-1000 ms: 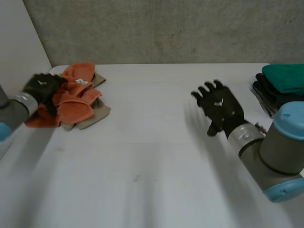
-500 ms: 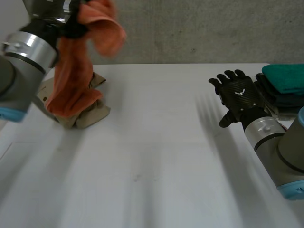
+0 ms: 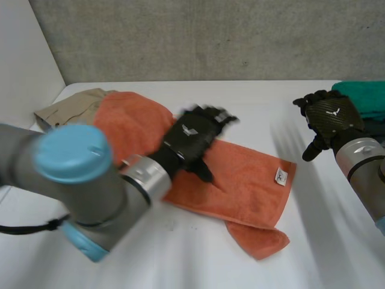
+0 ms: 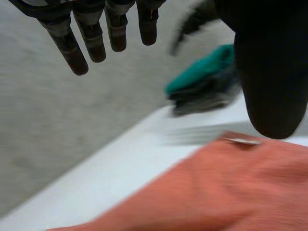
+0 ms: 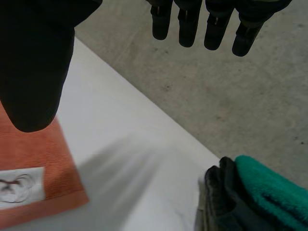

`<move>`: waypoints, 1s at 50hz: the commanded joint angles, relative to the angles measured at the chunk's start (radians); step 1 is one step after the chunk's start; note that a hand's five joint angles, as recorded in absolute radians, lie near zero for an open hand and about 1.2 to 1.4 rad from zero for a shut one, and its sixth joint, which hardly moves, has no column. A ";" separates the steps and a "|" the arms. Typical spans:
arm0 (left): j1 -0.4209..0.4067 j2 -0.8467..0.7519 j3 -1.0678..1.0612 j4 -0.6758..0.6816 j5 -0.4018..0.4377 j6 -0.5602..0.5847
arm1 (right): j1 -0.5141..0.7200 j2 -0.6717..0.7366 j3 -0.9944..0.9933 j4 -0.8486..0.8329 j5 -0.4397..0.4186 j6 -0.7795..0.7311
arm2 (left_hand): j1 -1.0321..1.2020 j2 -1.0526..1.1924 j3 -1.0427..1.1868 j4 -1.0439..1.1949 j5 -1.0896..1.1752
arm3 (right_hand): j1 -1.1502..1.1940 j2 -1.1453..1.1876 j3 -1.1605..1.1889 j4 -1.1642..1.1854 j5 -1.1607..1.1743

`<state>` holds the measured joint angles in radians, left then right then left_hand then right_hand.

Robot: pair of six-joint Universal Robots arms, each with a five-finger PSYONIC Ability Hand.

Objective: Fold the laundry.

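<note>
1. White surface (image 3: 198, 262), grey concrete wall (image 3: 210, 36) behind.
2. Change vs. 1 s ago: the orange towel (image 3: 246, 174) was a crumpled heap at upper left of frame. It was swung up in the air half a sec ago. It's now laid out across mid-frame, running from upper left down to lower right.
3. The left hand (image 3: 192, 135) is over the towel's middle, released. In the wrist view its fingers are straight and the thumb is apart, w/ nothing pinched. It's motion-blurred, so can't tell if the palm touches the cloth.
4. The right hand (image 3: 329, 117) is at right of frame, also relaxed and holding nothing. It's off the towel, near the folded teal towel (image 3: 364, 96) that sits on a dark cloth (image 5: 216, 192).
5. Meaning, prob.: the towel is pulled from the pile and spread, so folding proper hasn't begun. It isn't flat yet, since the lower-right corner is doubled over and the lie is skewed. It likely needs smoothing first.
6. The beige cloth (image 3: 66, 105) is at upper left, w/ the towel's end lying over it.
7. Hidden: the left arm (image 3: 78, 180) covers the towel's left portion, so the edges there are unseen. The white label (image 3: 281, 175) print is too small to read. The teal stack is cut off by the frame's right edge.
</note>
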<state>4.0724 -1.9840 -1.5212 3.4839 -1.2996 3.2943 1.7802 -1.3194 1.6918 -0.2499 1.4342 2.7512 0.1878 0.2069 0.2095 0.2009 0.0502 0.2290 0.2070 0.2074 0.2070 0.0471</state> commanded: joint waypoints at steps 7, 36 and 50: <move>0.425 0.218 -0.186 -0.054 0.077 0.129 | 0.166 -0.084 -0.006 0.394 0.038 0.221 | -0.013 -0.032 -0.035 -0.026 -0.050 | -0.054 -0.032 -0.033 -0.032 -0.047; 0.724 -0.093 0.001 -0.062 0.272 0.121 | 0.433 0.131 0.114 0.028 0.457 0.226 | -0.013 -0.032 -0.035 -0.026 -0.050 | 1.167 1.189 1.189 1.189 1.175; 0.695 -0.076 -0.042 -0.008 0.270 0.114 | 0.404 -0.122 0.062 0.118 0.355 0.206 | -0.013 -0.032 -0.035 -0.026 -0.050 | 1.167 1.189 1.189 1.189 1.175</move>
<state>4.7786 -2.0458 -1.5607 3.4770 -1.0294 3.4016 2.2072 -1.3515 1.7937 -0.2163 1.8420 2.9587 0.1878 0.2050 0.2095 0.2009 0.0502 1.0909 1.1735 1.1808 1.1898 1.0163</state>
